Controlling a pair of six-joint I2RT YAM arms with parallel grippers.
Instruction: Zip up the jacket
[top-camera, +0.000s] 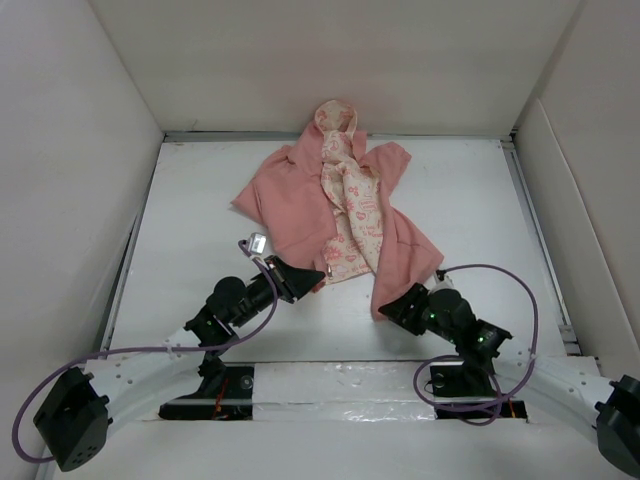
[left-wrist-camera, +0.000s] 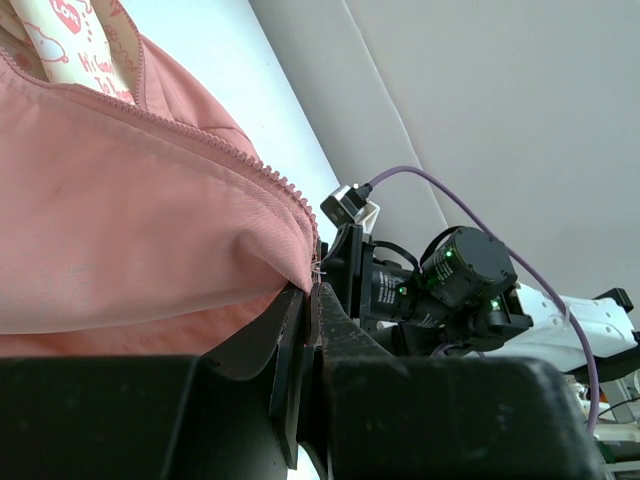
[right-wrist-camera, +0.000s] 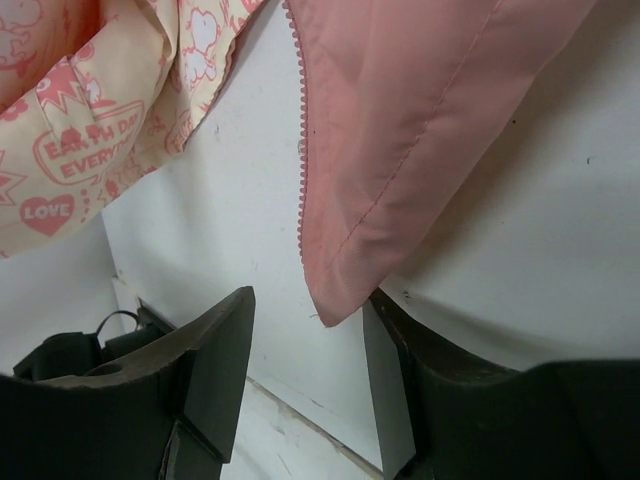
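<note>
The salmon-pink hooded jacket (top-camera: 300, 195) lies open on the white table, its cream printed lining (top-camera: 355, 215) showing down the middle. My left gripper (top-camera: 312, 280) is shut on the bottom corner of the jacket's left front panel (left-wrist-camera: 150, 230), by the zipper teeth (left-wrist-camera: 285, 185). My right gripper (top-camera: 392, 303) is open at the bottom corner of the right front panel (right-wrist-camera: 400, 140). That corner's tip (right-wrist-camera: 335, 305) hangs between the two fingers, close to the right finger (right-wrist-camera: 395, 370). The zipper edge (right-wrist-camera: 298, 150) runs up from it.
White walls enclose the table (top-camera: 200, 250) on the left, back and right. A metal rail (top-camera: 540, 230) runs along the right edge. The right arm (left-wrist-camera: 450, 280) with its purple cable shows beyond the left gripper. A white taped strip (top-camera: 340, 385) crosses the front edge.
</note>
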